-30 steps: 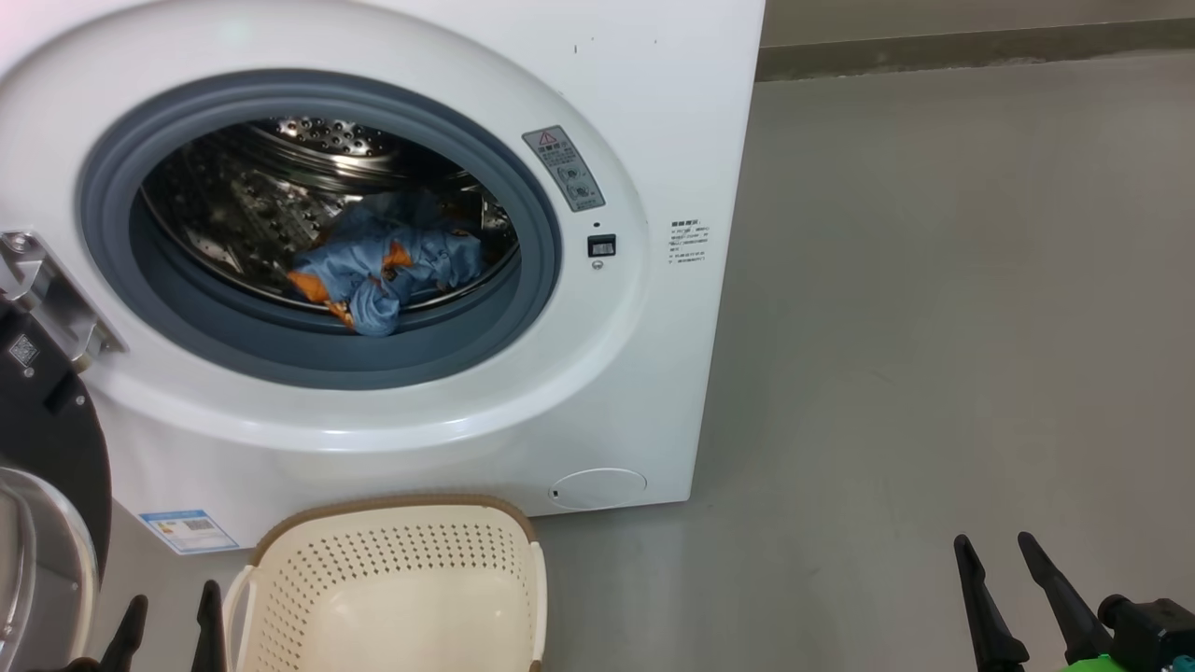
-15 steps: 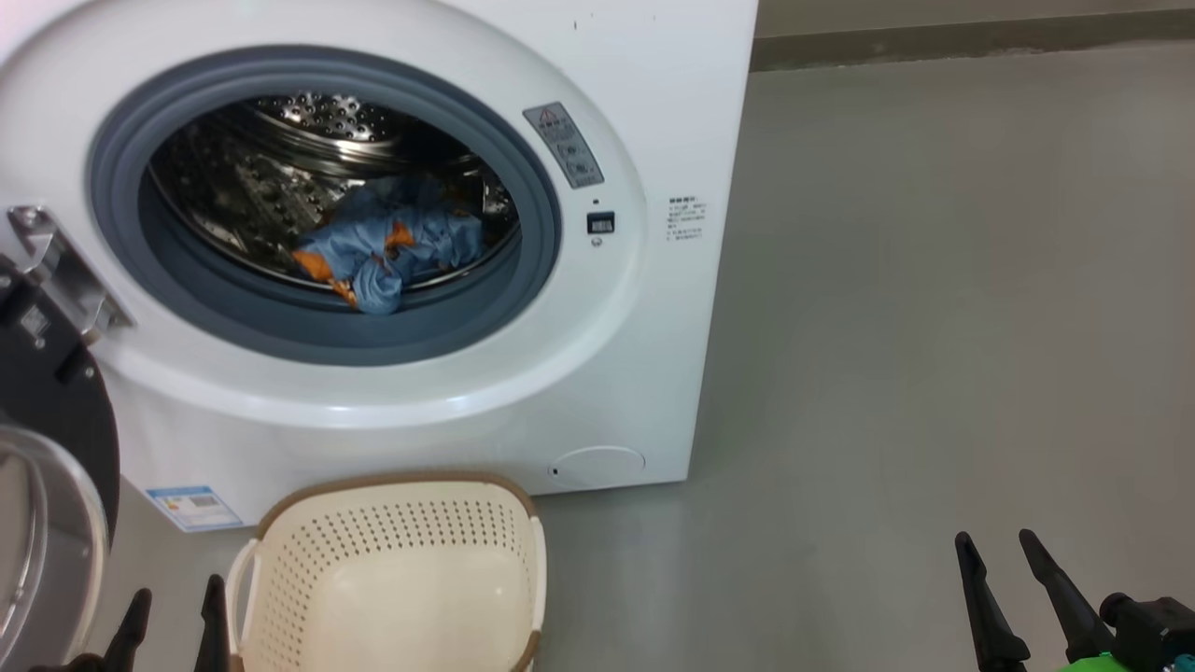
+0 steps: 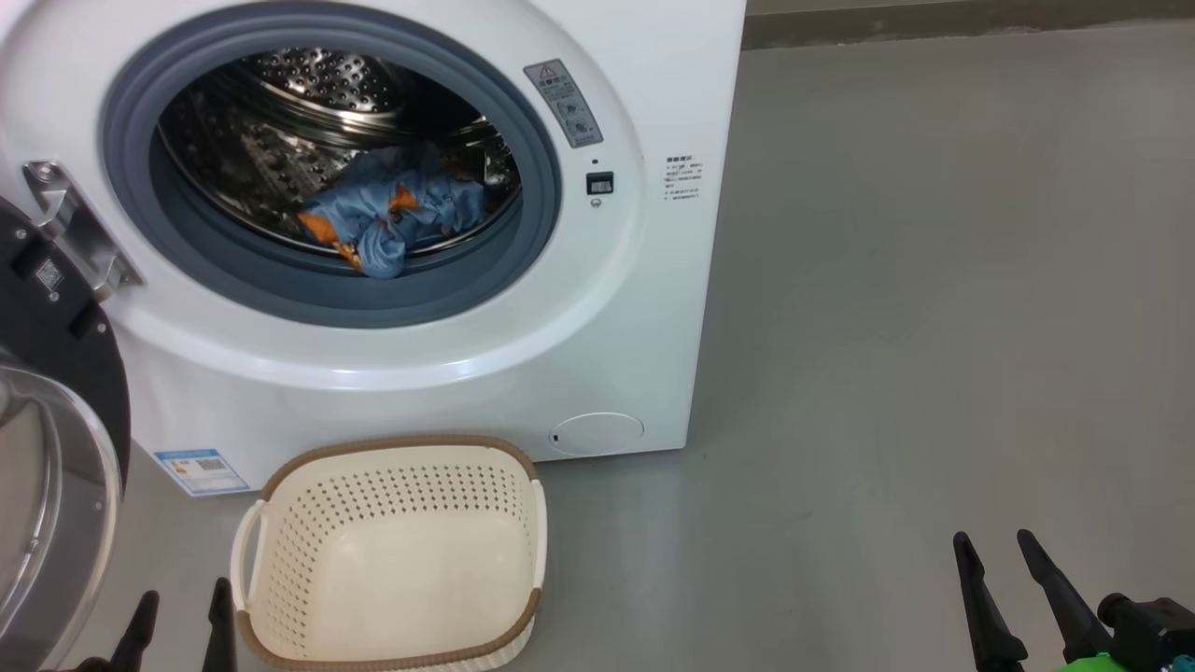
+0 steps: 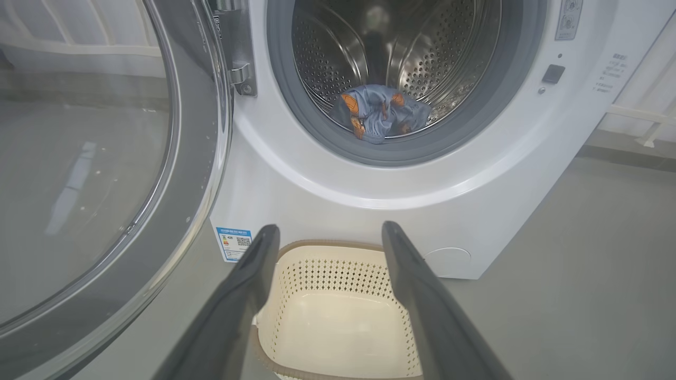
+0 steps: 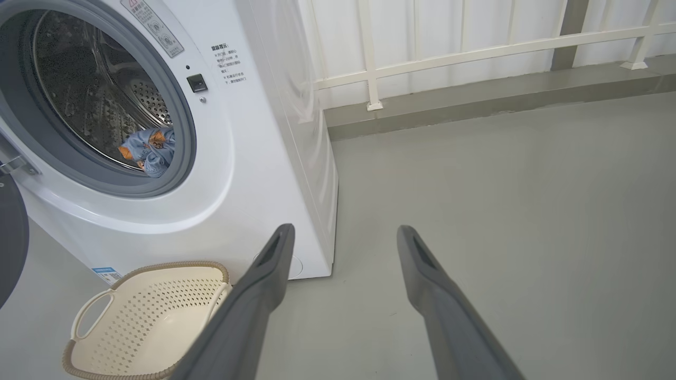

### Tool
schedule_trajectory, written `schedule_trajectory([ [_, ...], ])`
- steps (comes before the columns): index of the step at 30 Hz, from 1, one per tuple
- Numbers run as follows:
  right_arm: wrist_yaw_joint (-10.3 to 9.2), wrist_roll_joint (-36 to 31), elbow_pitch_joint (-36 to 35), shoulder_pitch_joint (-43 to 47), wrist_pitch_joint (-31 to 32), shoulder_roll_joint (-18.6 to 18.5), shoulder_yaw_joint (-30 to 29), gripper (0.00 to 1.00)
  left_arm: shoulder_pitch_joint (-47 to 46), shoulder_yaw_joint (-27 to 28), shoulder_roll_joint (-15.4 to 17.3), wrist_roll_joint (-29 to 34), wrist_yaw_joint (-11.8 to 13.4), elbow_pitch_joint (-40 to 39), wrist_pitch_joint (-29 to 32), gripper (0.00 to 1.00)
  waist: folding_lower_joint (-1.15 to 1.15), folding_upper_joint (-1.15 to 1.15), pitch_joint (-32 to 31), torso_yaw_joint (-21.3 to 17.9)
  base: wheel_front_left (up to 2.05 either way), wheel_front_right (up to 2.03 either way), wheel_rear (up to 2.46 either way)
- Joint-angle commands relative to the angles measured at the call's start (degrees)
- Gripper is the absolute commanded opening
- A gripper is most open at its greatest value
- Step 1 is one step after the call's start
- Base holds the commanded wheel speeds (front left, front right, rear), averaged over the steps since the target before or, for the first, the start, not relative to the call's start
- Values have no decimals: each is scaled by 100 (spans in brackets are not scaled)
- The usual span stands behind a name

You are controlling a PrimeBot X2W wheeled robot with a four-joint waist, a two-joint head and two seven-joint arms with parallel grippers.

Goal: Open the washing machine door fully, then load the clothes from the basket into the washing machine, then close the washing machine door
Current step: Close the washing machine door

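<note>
Standing open at left, the washing machine door (image 3: 65, 373) is cut off by the head view's edge. Clothes (image 3: 392, 219) lie bunched at the drum's front lip inside the washing machine (image 3: 653, 84); blue and orange show, cream piece not discernible. Basket (image 3: 392, 446) sits on grey floor (image 3: 934, 280) just before the machine, beside the door. Left gripper (image 3: 185, 593) and right gripper (image 3: 993, 539): fingers spread, holding nothing. White railing (image 5: 369, 58) stands behind the machine.
</note>
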Motion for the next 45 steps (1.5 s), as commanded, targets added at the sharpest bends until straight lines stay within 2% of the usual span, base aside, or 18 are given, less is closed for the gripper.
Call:
schedule_trajectory([
  [1,9,0,-136,-149,-28,-72,124,100,-188,163,129,-46,-9,-119,-37,100,0,0,8,21,0,0,0],
  [10,9,-16,-126,-203,-28,-39,244,100,-240,199,71,-141,-9,-63,-37,100,0,0,34,318,0,0,0],
  [13,9,-15,-98,-264,-28,-37,326,100,-253,283,36,-129,-9,-69,-37,100,0,0,51,545,0,0,0],
  [35,9,93,216,-866,-28,-258,1062,100,-74,724,-335,-16,-9,-6,-37,100,0,0,17,2981,0,0,0],
  [45,9,175,456,-1381,-28,-272,1602,100,119,1129,-544,-117,-9,-231,-37,100,0,0,179,3133,0,0,0],
])
